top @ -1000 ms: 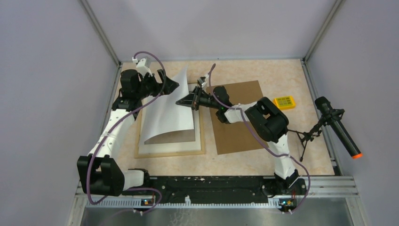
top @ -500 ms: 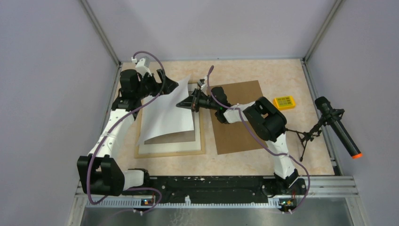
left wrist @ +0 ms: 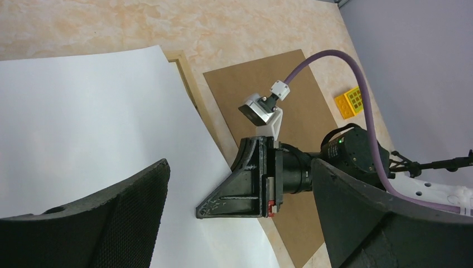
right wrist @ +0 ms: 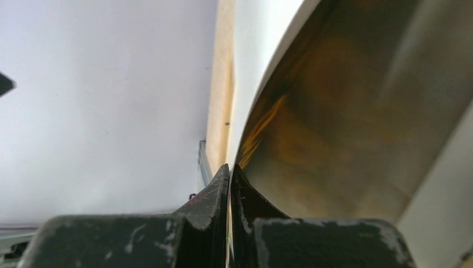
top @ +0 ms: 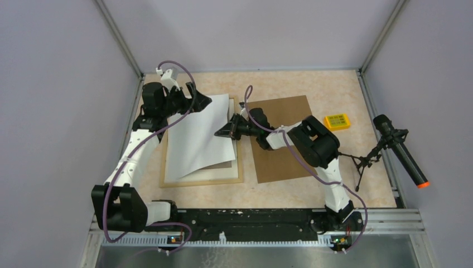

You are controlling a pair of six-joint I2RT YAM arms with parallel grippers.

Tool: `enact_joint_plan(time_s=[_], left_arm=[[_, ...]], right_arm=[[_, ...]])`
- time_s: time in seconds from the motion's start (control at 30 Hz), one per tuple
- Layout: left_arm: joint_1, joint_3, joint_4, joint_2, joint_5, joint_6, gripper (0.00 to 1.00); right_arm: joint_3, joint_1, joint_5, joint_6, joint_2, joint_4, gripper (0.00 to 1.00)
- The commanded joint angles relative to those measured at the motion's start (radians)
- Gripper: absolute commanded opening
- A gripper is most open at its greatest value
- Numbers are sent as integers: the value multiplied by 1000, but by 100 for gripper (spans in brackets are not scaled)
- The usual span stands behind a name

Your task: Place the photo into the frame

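The photo [top: 198,131] lies white back up, slanting over the frame [top: 201,181], whose light wood rim shows at the near and left sides. My right gripper [top: 218,134] is shut on the photo's right edge. In the right wrist view the sheet runs between the closed jaws of that gripper [right wrist: 230,167], and its blurred yellow-brown printed side [right wrist: 346,111] faces down. My left gripper [top: 206,101] hangs open at the photo's far corner, with nothing between its fingers [left wrist: 139,195]. The left wrist view shows the white sheet [left wrist: 83,123] and the right gripper [left wrist: 202,212] pinching it.
A white mat border [top: 215,172] sits inside the frame under the photo. A brown backing board [top: 284,151] lies flat to the right of the frame, under the right arm. Further right are a small yellow block [top: 337,121] and a microphone on a stand [top: 401,151].
The photo's curled far edge has come down and the sheet now lies flatter over the frame. My right gripper has moved lower with it. The left arm has stayed put.
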Motion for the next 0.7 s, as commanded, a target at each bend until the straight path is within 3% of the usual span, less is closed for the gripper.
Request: enact_joint_plan(time_s=[0.0, 0.4, 0.67], left_arm=[[7, -8, 54, -3, 17, -10, 99], [7, -10, 56, -3, 21, -14, 99], [7, -10, 56, -3, 23, -15, 99]], right_arm=[[-38, 29, 89, -63, -82, -15, 3], [-140, 66, 303, -73, -163, -47, 0], [-149, 65, 344, -89, -193, -91, 0]])
